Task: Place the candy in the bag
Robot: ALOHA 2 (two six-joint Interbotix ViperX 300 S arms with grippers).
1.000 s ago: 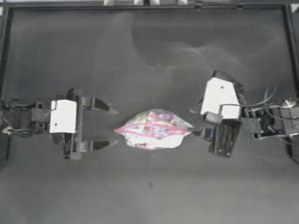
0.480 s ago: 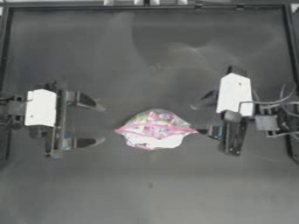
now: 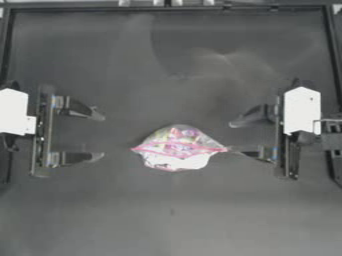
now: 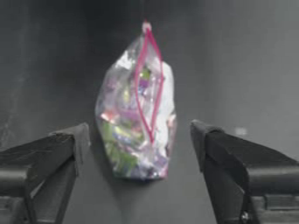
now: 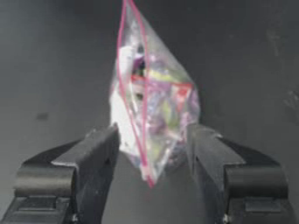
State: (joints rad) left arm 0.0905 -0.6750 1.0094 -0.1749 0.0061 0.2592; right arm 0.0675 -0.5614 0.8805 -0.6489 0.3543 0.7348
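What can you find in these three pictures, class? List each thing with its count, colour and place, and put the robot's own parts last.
bag: one, clear plastic with a pink seal strip, colourful wrappers inside, seal gaping open; lies near the middle of the table, between the two grippers.
loose candy: none visible outside the bag.
table: one, dark, under everything.
left gripper: one, dark fingers on a white wrist block, open; at the left side, apart from the bag.
right gripper: one, dark fingers on a white wrist block, open; at the right side, one finger tip close to the bag's right corner. Whether it touches cannot be told.
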